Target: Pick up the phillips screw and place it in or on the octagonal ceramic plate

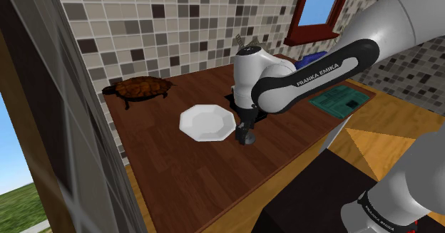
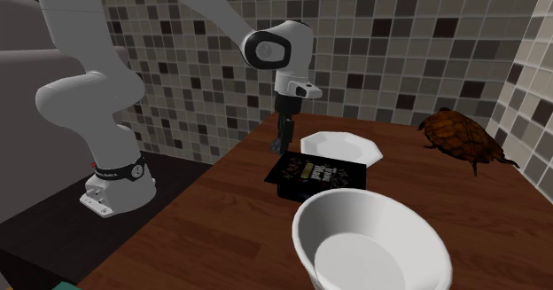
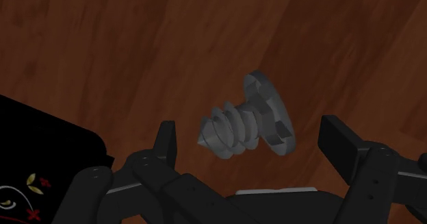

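Reaches out over the wooden table [image 1: 178,174] with the white arm [image 1: 314,78] bent at the elbow and the wrist turned straight down. Holds the gripper [image 1: 246,135] close over the wood at 4 o'clock of the white plate [image 1: 207,122].

Shows in the wrist view the fingers [image 3: 166,142] spread wide and clasping nothing. Has the grey screw [image 3: 250,120] lying on its side on the wood between them, touched by neither.

Shows in the second exterior view a black box [image 2: 310,177] at 7 o'clock of the plate and a white bowl [image 2: 368,239] closer to the camera. Shows in the shoulder view a green board [image 1: 342,100] at 3 o'clock and a brown turtle [image 1: 142,89] at 10 o'clock of the plate.

Reads "FRANKA EMIKA" along the forearm.
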Controlling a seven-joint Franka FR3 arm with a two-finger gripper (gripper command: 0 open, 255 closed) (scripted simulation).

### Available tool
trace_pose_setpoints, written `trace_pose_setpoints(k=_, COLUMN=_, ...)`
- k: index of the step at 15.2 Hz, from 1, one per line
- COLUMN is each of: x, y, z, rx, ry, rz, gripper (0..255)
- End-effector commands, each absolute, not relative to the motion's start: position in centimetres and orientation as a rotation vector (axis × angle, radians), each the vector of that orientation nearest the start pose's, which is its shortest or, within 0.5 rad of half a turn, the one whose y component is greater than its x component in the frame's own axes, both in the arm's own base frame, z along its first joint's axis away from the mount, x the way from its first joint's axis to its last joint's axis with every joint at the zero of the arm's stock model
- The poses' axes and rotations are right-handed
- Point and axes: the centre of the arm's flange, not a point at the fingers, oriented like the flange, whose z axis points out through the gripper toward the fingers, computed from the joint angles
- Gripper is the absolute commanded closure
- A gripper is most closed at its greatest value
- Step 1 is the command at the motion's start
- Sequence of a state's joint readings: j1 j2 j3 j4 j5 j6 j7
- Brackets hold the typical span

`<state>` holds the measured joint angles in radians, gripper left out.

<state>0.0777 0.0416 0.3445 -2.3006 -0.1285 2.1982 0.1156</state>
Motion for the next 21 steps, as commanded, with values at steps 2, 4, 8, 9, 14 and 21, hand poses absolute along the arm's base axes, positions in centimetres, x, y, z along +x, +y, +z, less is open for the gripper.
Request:
trace_pose_setpoints(k=2, x=45.8, y=20.1, z=32.0, rx=-3.193, ry=-0.631, rz=0.185, gripper=255)
trace_pose_setpoints(k=4, x=45.8, y=20.1, z=32.0, rx=-3.193, ry=-0.631, rz=0.185, gripper=255)
trace_pose_setpoints(k=8, x=45.8, y=20.1, z=32.0, rx=-3.193, ry=-0.631, rz=0.185, gripper=255)
trace_pose_setpoints(k=9, x=45.8, y=20.1, z=32.0, rx=-3.193, ry=-0.631, rz=0.185, gripper=255)
trace_pose_setpoints(k=14, x=45.8, y=20.1, z=33.5, rx=-3.193, ry=-0.631, rz=0.185, gripper=255)
trace_pose_setpoints(k=21, x=45.8, y=20.1, z=37.2, rx=-3.193, ry=-0.631, rz=0.185, gripper=255)
